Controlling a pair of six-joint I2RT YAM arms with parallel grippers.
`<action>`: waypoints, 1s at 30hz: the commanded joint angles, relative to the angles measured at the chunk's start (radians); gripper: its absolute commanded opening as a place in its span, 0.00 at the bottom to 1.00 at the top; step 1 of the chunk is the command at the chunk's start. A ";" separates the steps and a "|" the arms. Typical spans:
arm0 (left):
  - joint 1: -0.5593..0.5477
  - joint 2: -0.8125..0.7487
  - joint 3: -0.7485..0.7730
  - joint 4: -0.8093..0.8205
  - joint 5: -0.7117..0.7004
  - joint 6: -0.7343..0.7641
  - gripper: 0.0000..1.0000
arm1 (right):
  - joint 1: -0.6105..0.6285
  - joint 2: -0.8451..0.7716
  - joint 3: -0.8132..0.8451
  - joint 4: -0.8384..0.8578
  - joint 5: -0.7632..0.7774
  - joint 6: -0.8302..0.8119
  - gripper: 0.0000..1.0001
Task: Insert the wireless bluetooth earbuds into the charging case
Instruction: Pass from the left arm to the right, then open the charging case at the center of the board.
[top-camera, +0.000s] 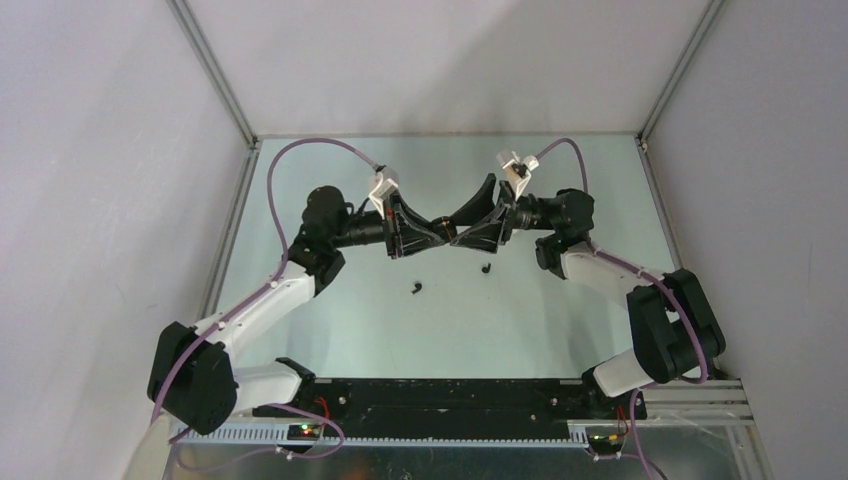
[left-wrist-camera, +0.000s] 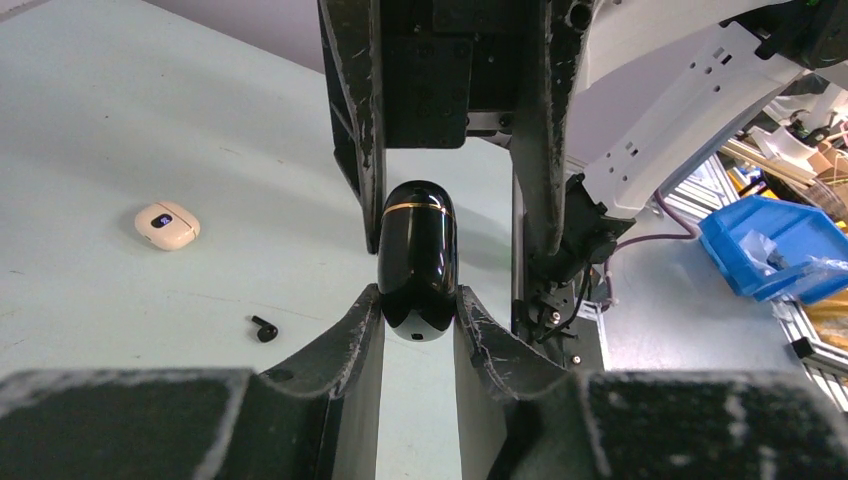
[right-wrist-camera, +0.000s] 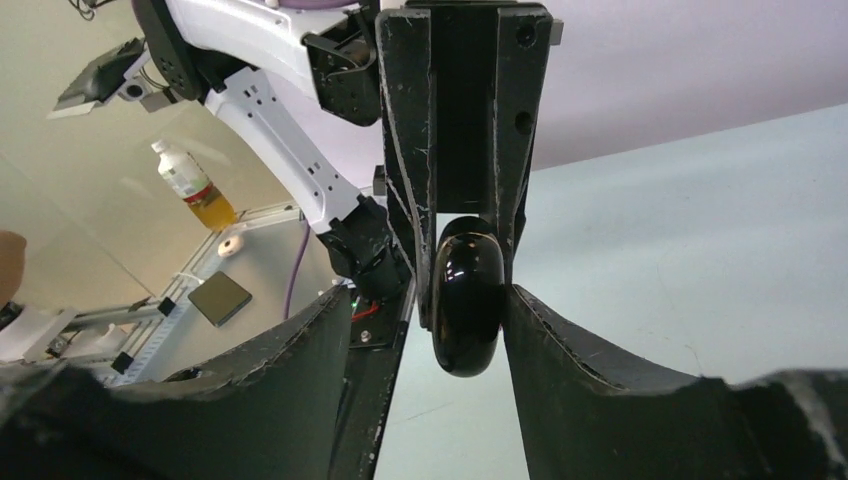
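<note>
The pale green table (top-camera: 560, 310) fills the middle of the top view. In its upper middle the two arms meet, fingers interleaved around one black charging case (left-wrist-camera: 418, 250), which seems to be held off the surface. The left gripper (left-wrist-camera: 418, 305) is clamped tight on the end of the case nearer the bottom of the left wrist view. The right gripper (right-wrist-camera: 430, 293) stands partly open astride the other end. One of its fingers looks to be against the shell and the other shows a gap, so it has no hold.

The main risk, I judge, is the glossy, rounded shell. A lopsided push from the right fingers could twist it in the left's pinch or squirt it out. The crossed fingers could also knock each other. A cream-white case (left-wrist-camera: 167, 225) sits at the left of the left wrist view, well apart.

Only two of the earbuds show. One black earbud (top-camera: 417, 289) and a second black earbud (top-camera: 487, 268) lie loose just below the grippers in the top view, where a dropped case could scatter them.
</note>
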 joint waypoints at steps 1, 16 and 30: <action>0.007 -0.028 -0.008 0.055 -0.003 -0.021 0.00 | 0.012 -0.001 -0.009 -0.014 -0.018 -0.078 0.61; 0.008 -0.026 -0.017 0.081 0.005 -0.039 0.00 | 0.047 -0.001 -0.014 -0.022 -0.022 -0.126 0.24; 0.006 -0.012 0.033 -0.246 0.068 0.291 0.77 | -0.028 -0.176 0.123 -0.864 -0.081 -0.668 0.08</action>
